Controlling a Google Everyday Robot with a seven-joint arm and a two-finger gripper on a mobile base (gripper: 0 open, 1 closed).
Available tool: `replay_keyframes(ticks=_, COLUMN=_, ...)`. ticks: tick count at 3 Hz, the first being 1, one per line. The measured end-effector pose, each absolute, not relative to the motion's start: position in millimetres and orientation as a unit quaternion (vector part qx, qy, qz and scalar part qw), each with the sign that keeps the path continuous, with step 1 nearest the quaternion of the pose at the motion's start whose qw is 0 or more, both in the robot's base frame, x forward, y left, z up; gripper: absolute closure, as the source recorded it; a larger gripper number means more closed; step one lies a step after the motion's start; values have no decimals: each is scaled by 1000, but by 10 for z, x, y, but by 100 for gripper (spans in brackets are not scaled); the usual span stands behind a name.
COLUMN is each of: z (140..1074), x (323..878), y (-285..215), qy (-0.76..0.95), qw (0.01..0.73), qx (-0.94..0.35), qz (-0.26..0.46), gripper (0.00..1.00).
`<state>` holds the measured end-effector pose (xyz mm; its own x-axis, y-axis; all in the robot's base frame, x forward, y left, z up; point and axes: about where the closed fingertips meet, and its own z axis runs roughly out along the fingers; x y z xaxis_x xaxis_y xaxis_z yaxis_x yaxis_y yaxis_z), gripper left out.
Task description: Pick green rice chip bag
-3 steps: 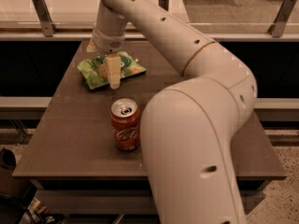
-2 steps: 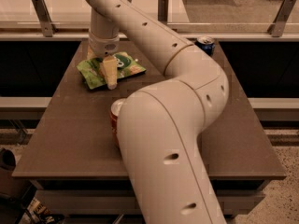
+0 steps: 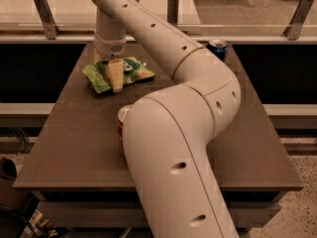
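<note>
Green and crinkly, the green rice chip bag lies flat at the far left of the counter. My hand is right over its middle, pointing down, with its tip at or just on the film. Whether the hand is released or clenched I cannot tell from this angle, since my own wrist hides most of it. I judge that I am at the grasp itself, with the lift not yet done. To do it well I should go down squarely, so that I pinch a fold of the film and do not merely skid over it. A flat bag gives little to bite on, so pressing lightly toward the counter while closing should gather some material. Then I should rise straight and slowly, as a thin bag can slip out or swing. The red soda can, half hidden behind my arm, stands well apart from the bag, and the blue soda can is at the far right, so neither ought to interfere.
</note>
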<state>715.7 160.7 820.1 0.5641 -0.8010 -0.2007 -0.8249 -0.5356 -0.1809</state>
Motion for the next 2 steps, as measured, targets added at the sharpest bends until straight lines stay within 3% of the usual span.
replay_keyframes(ticks=1, z=8245, x=7157, y=1606, qy=465, qw=128, qx=-875, qz=47, gripper=87)
replay_keyframes(ticks=2, z=8249, x=7174, y=1626, qy=465, qw=131, qx=-875, qz=46, gripper=100)
